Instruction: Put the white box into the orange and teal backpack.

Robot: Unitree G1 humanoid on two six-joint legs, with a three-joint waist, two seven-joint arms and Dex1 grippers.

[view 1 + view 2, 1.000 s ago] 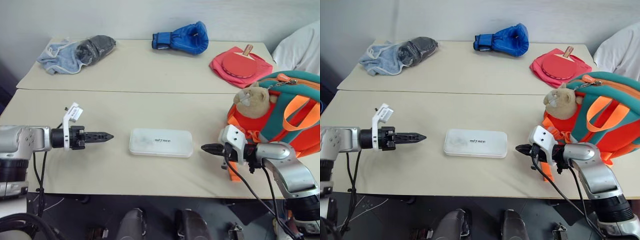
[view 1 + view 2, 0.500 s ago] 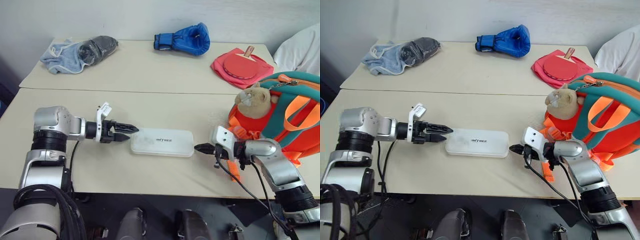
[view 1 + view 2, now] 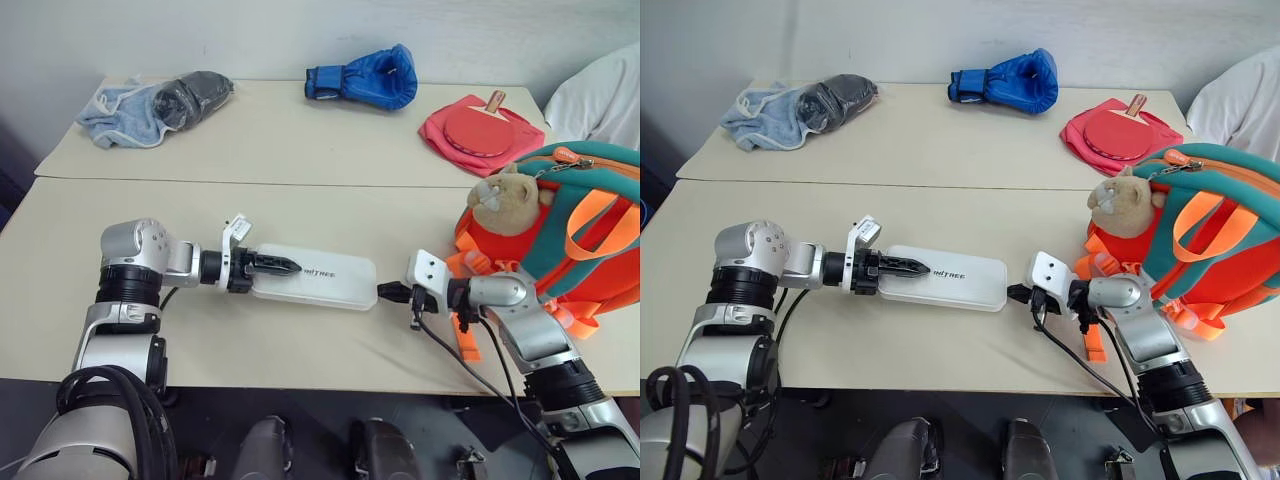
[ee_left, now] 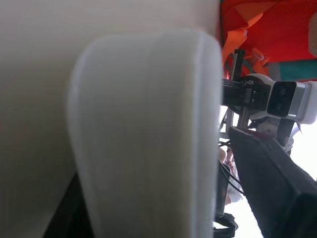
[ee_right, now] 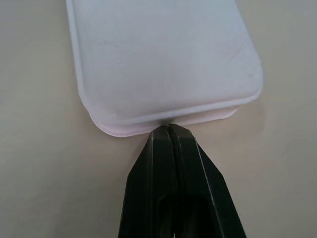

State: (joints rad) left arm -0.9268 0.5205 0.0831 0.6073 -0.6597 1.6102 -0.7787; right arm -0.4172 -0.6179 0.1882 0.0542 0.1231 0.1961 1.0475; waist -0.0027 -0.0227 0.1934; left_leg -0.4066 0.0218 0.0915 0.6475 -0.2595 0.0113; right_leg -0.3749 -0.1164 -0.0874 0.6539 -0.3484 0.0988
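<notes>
The white box (image 3: 318, 284) lies flat on the near table, with small dark lettering on top. My left gripper (image 3: 277, 265) reaches in from the left and has its jaws open around the box's left end. In the left wrist view that end of the white box (image 4: 143, 124) sits between the jaws, with one black finger (image 4: 267, 183) beside it. My right gripper (image 3: 386, 292) is shut, and its tips (image 5: 168, 128) touch the right end of the white box (image 5: 158, 54). The orange and teal backpack (image 3: 590, 230) stands at the right with a tan plush animal (image 3: 503, 203) on its front.
On the far table lie a blue boxing glove (image 3: 365, 77), a pink case with a red paddle (image 3: 478, 130), and a light blue cloth with a dark bundle (image 3: 150, 105). A person's white sleeve (image 3: 600, 95) shows at the far right. The table's front edge (image 3: 300, 385) runs close below the box.
My left gripper moved right onto the box's left end and opened wider. My right gripper moved left until its shut tips met the box's right end.
</notes>
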